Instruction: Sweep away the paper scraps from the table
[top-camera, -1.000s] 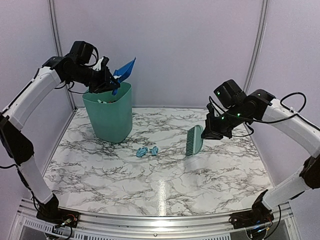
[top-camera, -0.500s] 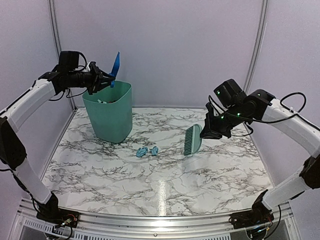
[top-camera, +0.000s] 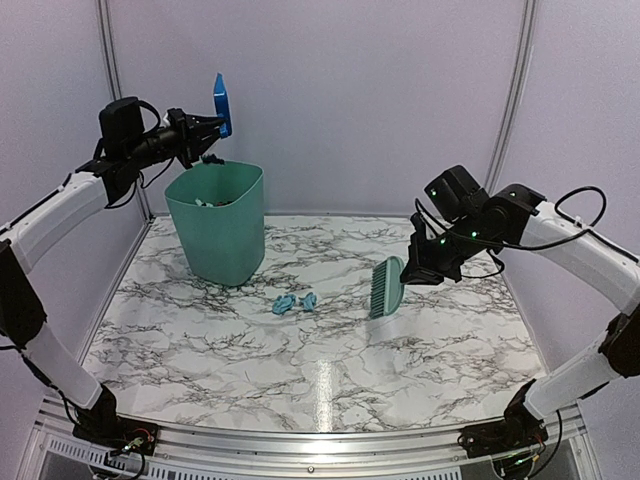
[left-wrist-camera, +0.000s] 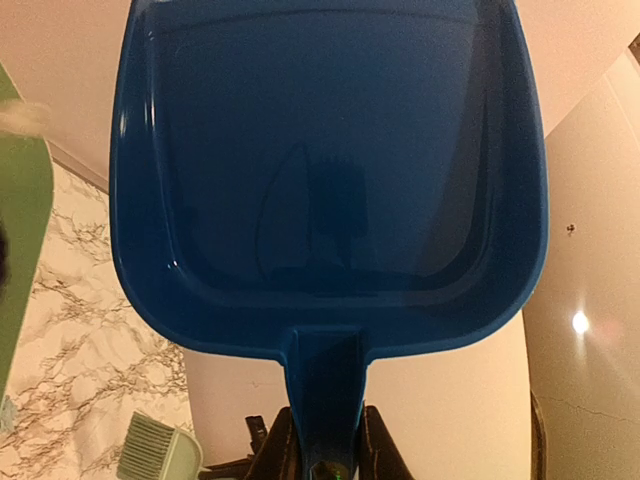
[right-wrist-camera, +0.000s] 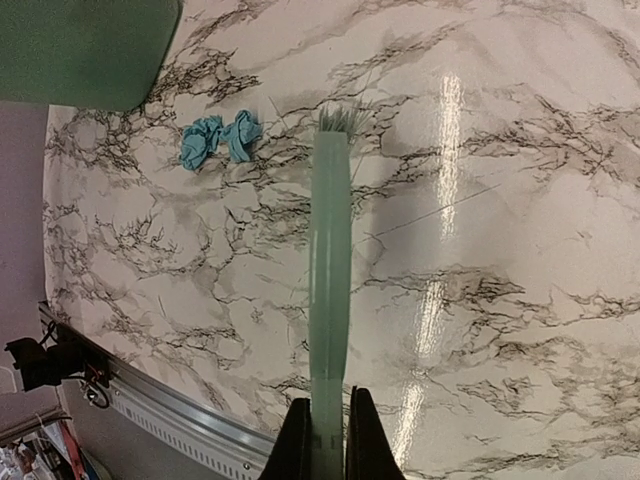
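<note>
Only my left wrist camera sees inside the dustpan (left-wrist-camera: 330, 170), since swung upright, left gripper (left-wrist-camera: 325, 458) clamping its handle; right gripper (right-wrist-camera: 328, 440) pinches the brush (right-wrist-camera: 329, 250).

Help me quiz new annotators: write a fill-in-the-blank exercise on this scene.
1. The left end effector holds a blue ____ high up near the green bin.
2. The right end effector grips a mint-green ____ by its handle.
3. The number of light-blue paper scraps lying on the table is ____.
Missing words: dustpan; brush; two.
</note>
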